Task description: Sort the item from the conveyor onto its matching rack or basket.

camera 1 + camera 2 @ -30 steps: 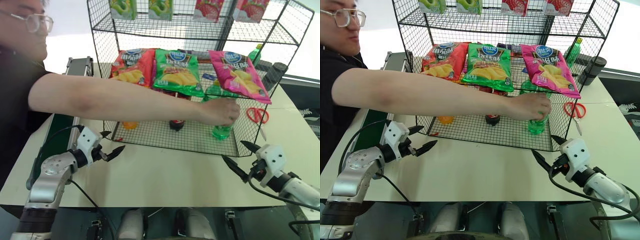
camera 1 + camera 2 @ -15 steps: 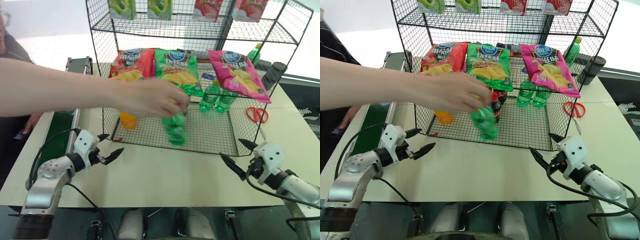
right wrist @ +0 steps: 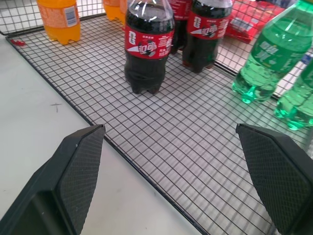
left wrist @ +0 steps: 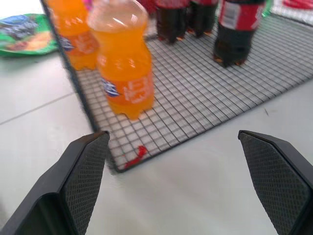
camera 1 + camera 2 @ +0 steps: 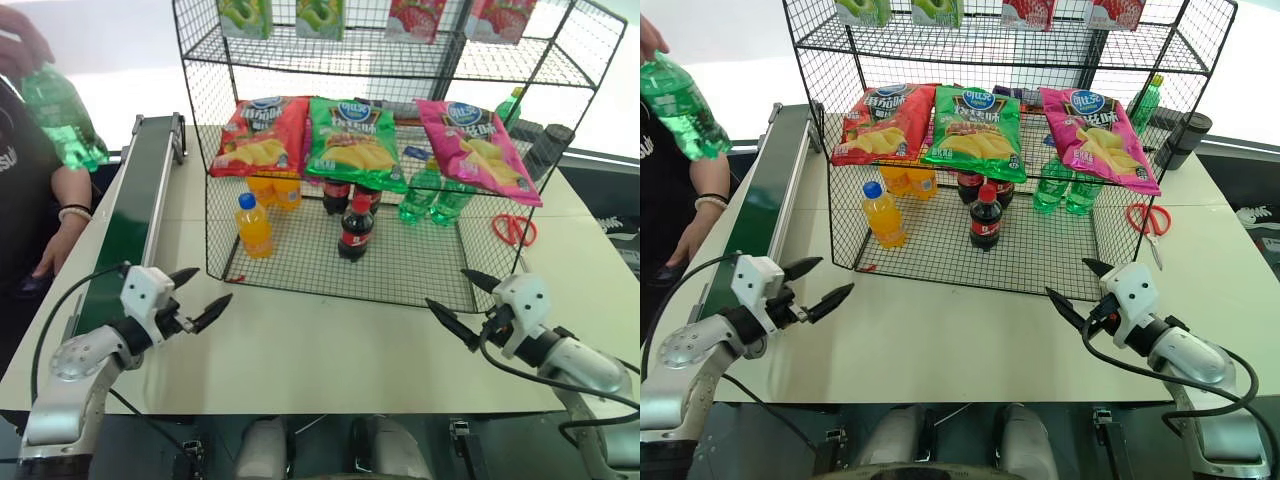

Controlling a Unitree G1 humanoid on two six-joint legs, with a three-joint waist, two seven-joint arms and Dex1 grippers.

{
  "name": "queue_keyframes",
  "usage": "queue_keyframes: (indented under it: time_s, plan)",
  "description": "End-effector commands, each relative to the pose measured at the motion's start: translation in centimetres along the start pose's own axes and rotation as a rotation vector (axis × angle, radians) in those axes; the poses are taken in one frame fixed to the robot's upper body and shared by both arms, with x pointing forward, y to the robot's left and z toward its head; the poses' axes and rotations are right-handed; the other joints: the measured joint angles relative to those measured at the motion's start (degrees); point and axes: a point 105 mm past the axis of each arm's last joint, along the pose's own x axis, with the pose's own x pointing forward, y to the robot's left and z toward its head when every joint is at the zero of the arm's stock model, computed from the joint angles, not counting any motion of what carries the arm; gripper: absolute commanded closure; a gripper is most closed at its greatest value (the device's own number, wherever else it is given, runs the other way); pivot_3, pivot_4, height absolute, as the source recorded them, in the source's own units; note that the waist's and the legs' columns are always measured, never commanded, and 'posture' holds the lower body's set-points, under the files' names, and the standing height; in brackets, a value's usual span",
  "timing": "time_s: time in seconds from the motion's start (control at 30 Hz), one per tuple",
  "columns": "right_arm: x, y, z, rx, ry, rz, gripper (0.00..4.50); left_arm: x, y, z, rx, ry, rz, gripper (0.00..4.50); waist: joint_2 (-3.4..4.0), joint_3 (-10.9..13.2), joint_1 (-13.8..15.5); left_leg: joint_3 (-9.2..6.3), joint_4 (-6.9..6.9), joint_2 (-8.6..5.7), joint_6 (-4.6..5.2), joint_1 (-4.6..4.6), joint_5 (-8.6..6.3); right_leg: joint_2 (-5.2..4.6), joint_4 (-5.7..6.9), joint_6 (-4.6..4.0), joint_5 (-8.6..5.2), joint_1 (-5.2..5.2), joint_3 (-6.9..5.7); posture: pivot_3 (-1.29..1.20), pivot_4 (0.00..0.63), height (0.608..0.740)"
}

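Note:
A person's hand holds the item, a clear-green soda bottle [image 5: 62,118], in the air at the far left, above the conveyor [image 5: 125,240], whose dark green belt runs along the table's left side. The black wire rack [image 5: 400,272] stands at the middle of the table, hung with red, green and pink chip bags. On its floor stand orange bottles [image 4: 124,73], cola bottles [image 3: 148,44] and two green bottles [image 3: 271,54]. My left gripper [image 5: 214,284] hovers open over the table before the rack's front left corner. Off the front right corner, my right gripper [image 5: 446,287] is open too, holding nothing.
The person stands at the far left beyond the conveyor, one hand resting near the belt. Red scissors [image 5: 515,228] lie on the table right of the rack, with a dark cup [image 5: 550,148] behind them. Bare tabletop stretches between my grippers.
The person's arm lifted a green bottle off the rack floor and drew it back to the far left above the conveyor. My left gripper shifted slightly left and back.

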Motion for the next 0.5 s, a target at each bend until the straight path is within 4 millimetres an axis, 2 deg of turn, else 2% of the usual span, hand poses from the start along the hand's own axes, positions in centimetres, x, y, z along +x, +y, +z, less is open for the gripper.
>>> queue_keyframes:
  time_s: [0.03,0.27,0.4,0.5]
  plan:
    - [0.4,0.2,0.7,-0.027,-0.041,0.025,0.04,-1.6,2.4,2.2,-0.044,-0.109,0.167,0.0,-0.01,0.0,-0.03,0.0,0.0,0.0,0.0,0.0,0.0,0.0,0.0,0.0,0.0,0.0,0.01,0.0,0.15,0.74]
    - [2.4,2.3,2.1,-0.015,-0.117,0.116,0.04,-4.3,7.6,1.0,-0.117,-0.145,0.534,0.0,-0.1,-0.05,-0.04,0.05,0.01,0.06,0.0,0.04,0.0,0.12,0.02,-0.07,0.05,-0.01,0.04,0.0,0.15,0.74]
    - [3.1,3.9,2.9,-0.011,-0.147,0.173,0.04,-5.5,9.2,-0.1,-0.132,-0.133,0.655,0.0,-0.24,-0.1,-0.01,0.06,0.01,0.06,0.0,-0.03,0.0,0.13,0.02,-0.08,0.06,-0.07,0.04,0.0,0.15,0.74]
    - [3.4,4.9,3.4,0.004,-0.165,0.205,0.04,-5.8,9.6,-1.0,-0.118,-0.102,0.688,0.0,-0.28,-0.13,0.04,0.08,0.01,0.06,0.0,-0.07,0.0,0.11,0.01,-0.08,0.06,-0.1,0.05,0.0,0.15,0.74]
